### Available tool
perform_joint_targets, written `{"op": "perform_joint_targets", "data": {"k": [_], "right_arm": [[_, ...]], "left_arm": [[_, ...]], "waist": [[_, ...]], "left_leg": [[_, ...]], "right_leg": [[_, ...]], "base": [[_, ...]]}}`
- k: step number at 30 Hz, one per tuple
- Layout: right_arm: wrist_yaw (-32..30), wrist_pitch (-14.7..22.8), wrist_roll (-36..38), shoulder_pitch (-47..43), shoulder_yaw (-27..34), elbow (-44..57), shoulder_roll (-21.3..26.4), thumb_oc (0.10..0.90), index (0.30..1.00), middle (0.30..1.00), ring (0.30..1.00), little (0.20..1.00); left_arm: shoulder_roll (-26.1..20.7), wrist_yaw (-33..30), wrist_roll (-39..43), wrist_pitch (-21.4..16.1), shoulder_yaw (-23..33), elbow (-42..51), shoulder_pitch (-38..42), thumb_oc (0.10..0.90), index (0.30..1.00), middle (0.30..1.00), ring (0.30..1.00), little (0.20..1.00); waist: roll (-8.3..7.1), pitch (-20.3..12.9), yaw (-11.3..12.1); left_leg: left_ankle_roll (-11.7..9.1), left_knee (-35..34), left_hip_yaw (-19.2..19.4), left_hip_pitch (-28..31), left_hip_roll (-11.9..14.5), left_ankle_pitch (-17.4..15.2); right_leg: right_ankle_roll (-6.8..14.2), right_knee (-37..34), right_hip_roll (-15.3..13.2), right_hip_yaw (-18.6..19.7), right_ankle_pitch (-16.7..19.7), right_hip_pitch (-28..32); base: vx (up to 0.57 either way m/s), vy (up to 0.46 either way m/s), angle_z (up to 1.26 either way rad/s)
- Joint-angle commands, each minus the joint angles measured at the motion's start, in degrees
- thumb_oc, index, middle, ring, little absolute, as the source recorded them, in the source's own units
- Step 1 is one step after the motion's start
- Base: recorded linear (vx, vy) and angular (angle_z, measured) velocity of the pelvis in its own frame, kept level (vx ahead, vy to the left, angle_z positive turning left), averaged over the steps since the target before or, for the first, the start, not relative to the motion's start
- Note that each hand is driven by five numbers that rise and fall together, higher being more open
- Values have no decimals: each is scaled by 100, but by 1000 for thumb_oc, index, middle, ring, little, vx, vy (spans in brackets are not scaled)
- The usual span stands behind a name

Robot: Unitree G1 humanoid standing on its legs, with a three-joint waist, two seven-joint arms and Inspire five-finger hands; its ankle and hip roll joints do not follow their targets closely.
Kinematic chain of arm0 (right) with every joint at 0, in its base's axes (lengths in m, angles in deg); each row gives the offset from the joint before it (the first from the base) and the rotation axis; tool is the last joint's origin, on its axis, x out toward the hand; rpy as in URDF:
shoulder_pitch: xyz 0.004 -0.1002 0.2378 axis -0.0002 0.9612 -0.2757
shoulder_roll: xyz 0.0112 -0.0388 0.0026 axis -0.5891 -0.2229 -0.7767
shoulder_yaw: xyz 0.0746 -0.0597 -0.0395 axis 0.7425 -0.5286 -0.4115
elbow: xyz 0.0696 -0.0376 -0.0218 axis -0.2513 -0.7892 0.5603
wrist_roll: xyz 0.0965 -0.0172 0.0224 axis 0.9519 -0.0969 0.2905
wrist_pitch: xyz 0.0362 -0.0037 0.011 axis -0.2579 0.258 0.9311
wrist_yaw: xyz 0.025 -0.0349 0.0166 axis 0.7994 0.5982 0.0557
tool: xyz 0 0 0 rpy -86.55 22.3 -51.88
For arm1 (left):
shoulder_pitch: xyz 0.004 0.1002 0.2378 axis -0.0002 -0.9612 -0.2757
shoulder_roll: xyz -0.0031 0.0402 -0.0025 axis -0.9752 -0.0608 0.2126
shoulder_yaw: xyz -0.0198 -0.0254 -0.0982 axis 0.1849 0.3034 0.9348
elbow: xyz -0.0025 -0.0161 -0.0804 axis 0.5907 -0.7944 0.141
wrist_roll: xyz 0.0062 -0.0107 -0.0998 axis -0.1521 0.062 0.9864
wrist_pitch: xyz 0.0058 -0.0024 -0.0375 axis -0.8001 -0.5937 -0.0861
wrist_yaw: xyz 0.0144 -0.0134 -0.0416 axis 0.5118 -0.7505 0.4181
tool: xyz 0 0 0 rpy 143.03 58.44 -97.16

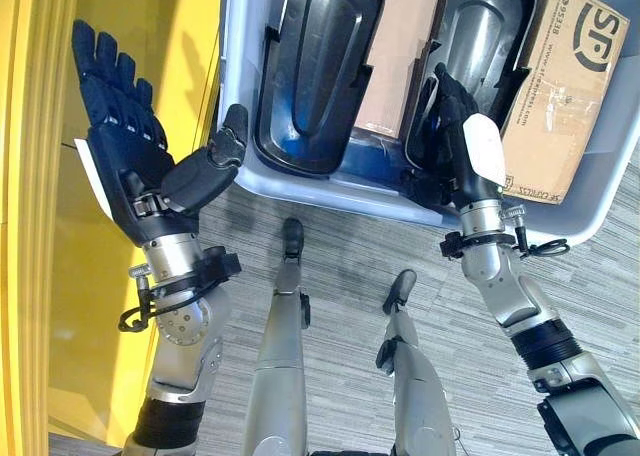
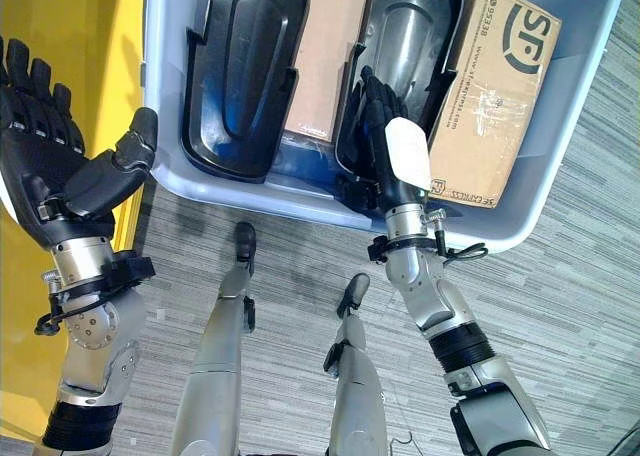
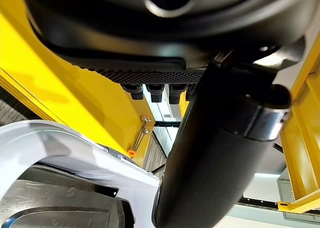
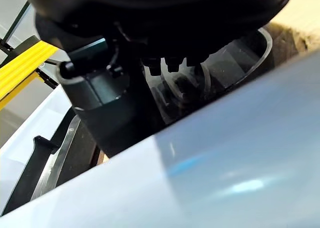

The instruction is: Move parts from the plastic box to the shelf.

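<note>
Picking step: right hand [image 2: 385,141] reaching into pale blue plastic box [image 1: 300,191], fingers against glossy black moulded part [image 1: 480,36], grip not clear. Left hand [image 1: 125,141] open beside the box. Next: closing firmly, lifting

A cardboard box [image 1: 565,86] leans just beside the fingers. Grey carpet [image 1: 350,266] lies below them.
</note>
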Motion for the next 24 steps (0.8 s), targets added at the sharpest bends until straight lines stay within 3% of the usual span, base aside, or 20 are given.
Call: {"op": "perform_joint_targets", "data": {"k": [1,14,24], "right_arm": [[-230,277,72,-212,-133,3,-85,900,1000,1000,1000,1000],[-653,-128,-67,-946,-609,-1739,-301,900,1000,1000,1000,1000],[-889,-358,361,-2177,-1098,-4540,-346,900,1000,1000,1000,1000]], "left_arm": [[-116,-7,-164,-510,198,765,191,900,1000,1000,1000,1000],[-256,-78,-91,-618,32,785,132,900,1000,1000,1000,1000],[-312,105,220,-720,-204,804,133,900,1000,1000,1000,1000]], "waist": [[-84,-77,119],[211,-77,130],[485,-77,383]], "left_leg": [[-149,610,88,-498,-10,-588],[-115,1295,-16,-1104,98,-810],[-123,1201,-66,-1109,71,-704]], "right_leg": [[-156,47,313,103,-1048,1505],[-357,1167,309,268,-1523,518],[-394,1502,292,243,-1658,269]], "base": [[0,0,0],[-51,19,-3],[-12,2,1]]}}
